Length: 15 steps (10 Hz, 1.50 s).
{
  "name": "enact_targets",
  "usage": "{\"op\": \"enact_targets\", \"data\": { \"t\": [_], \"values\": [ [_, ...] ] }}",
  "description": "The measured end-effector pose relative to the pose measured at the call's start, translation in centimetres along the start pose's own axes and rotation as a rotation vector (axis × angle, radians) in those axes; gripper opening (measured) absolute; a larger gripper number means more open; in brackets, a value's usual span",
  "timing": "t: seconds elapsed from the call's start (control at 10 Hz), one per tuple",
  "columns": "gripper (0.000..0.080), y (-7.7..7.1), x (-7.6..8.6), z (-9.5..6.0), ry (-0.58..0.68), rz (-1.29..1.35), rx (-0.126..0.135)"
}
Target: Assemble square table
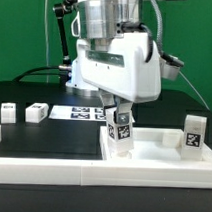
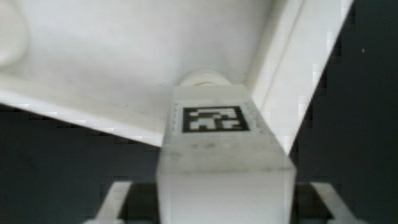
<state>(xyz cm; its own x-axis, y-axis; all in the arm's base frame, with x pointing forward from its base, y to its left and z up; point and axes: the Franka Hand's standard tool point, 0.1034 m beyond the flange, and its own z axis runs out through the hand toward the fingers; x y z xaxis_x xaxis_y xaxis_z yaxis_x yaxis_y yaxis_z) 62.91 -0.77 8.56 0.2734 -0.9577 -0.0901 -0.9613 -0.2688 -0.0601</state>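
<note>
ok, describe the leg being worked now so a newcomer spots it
Find the arm mid-frame in the exterior view. Its gripper clamps a tagged white leg at the edge of the slab. Only this leg is held; the other legs are free.

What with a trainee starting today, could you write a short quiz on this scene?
1. True or false: the gripper is shut on a leg.
2. How many legs lie to the exterior view's left of the marker board? A one, B two, C four.
3. Fill in: another leg stands alone at the exterior view's ____ side.
Key: 1 true; 2 B, the left legs; 3 right.
</note>
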Motion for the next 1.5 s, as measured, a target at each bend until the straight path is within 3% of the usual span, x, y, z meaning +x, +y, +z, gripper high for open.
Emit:
{"op": "enact_targets", "data": {
  "t": [0.7, 1.2, 1.3, 1.4, 1.5],
  "values": [
    [0.0290, 0.13, -0.46, 0.09, -0.001, 0.619, -0.005],
    [0.0297, 0.03, -0.60, 0.20, -0.003, 0.709, -0.001],
    [0.0488, 0.05, -0.63, 0.26, -0.003, 0.672, -0.003],
    [0.0488, 0.06, -0.71, 0.28, -0.004, 0.622, -0.004],
    [0.0614, 0.04, -0.83, 0.29, -0.003, 0.511, -0.007]
  ]
}}
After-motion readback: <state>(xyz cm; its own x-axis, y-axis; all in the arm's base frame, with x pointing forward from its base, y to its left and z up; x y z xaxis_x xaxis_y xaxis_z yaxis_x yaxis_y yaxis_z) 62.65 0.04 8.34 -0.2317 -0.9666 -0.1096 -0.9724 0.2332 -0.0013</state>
